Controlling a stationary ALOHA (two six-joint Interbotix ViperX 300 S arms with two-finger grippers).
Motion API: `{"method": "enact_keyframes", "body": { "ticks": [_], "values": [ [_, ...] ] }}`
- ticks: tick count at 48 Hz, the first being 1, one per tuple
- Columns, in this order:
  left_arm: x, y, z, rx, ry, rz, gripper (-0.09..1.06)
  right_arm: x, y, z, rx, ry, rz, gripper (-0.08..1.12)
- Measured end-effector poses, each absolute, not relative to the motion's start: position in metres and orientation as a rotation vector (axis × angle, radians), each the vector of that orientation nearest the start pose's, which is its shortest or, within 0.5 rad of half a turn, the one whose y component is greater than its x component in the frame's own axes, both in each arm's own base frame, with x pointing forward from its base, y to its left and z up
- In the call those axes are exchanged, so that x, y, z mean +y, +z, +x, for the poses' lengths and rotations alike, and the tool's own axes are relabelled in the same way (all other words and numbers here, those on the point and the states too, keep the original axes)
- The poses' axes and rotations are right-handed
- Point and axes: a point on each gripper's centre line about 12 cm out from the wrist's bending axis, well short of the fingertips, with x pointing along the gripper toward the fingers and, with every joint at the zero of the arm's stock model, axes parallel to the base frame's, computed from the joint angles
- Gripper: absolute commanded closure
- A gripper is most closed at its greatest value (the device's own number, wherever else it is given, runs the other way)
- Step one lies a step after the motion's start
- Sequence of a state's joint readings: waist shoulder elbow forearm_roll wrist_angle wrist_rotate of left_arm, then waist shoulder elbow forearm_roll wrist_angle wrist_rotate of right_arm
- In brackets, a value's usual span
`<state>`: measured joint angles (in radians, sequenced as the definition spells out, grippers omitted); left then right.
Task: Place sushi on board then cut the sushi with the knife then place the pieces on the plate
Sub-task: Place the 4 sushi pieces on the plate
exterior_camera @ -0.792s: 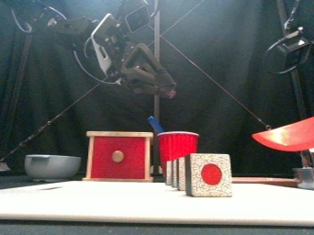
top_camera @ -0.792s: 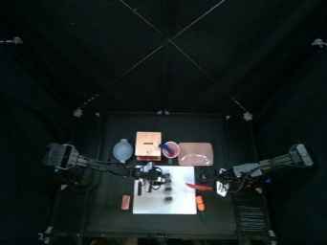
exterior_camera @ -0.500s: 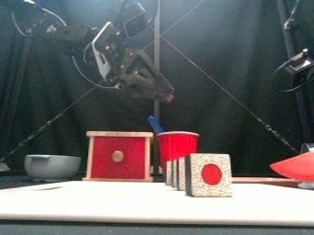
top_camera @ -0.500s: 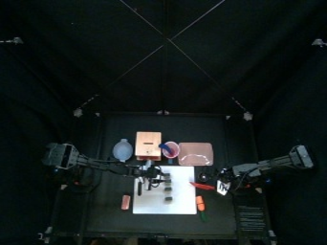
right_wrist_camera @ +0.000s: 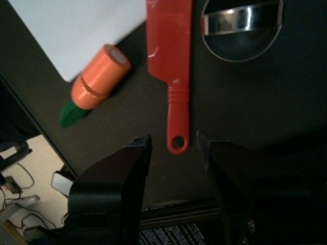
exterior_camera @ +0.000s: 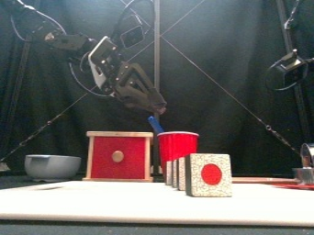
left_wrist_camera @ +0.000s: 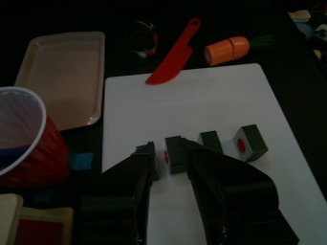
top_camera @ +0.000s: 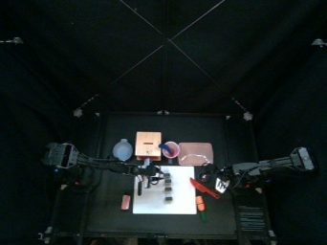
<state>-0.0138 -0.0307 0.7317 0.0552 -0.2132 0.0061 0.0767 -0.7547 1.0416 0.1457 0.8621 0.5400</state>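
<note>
Red knife (right_wrist_camera: 170, 67) lies released at the white board's (left_wrist_camera: 192, 105) right edge (right gripper (right_wrist_camera: 177, 145) spread over its handle); sushi pieces (exterior_camera: 208, 174) stand mid-board, apart.

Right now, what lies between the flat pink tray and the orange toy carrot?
A red toy knife, seen in the left wrist view between the pink tray and orange carrot.

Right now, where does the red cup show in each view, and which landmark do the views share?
Top view: red cup behind the white cutting board, between wooden box and pink tray.
Front view: centre, behind the sushi pieces.
Left wrist view: beside the pink tray, cut by the picture's edge.
Right wrist view: not in it.
Shared landmark: white cutting board, in all four.
</note>
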Motion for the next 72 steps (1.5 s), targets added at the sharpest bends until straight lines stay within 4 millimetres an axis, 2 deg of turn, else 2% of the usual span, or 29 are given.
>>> {"method": "enact_keyframes", "body": {
  "ticks": [9, 18, 30, 39, 52, 72],
  "values": [
    [-0.001, 0.18, 0.369, 0.492, -0.027, 0.061, 0.28, 0.004, 0.212, 0.208, 1.003, -0.243, 0.327, 0.25],
    [0.005, 0.175, 0.351, 0.513, -0.01, 0.056, 0.28, -0.008, 0.213, 0.254, 0.872, -0.223, 0.11, 0.25],
    [0.009, 0.168, 0.332, 0.534, 0.002, 0.049, 0.28, -0.006, 0.199, 0.317, 0.797, -0.144, 0.034, 0.25],
    [0.011, 0.165, 0.326, 0.545, 0.007, 0.05, 0.28, -0.004, 0.181, 0.357, 0.829, -0.127, 0.018, 0.25],
    [0.014, 0.16, 0.322, 0.561, 0.015, 0.047, 0.28, -0.003, 0.162, 0.386, 0.876, -0.133, 0.013, 0.25],
    [0.014, 0.154, 0.316, 0.579, 0.016, 0.046, 0.28, -0.01, 0.144, 0.4, 0.95, -0.172, 0.005, 0.26]
  ]
}}
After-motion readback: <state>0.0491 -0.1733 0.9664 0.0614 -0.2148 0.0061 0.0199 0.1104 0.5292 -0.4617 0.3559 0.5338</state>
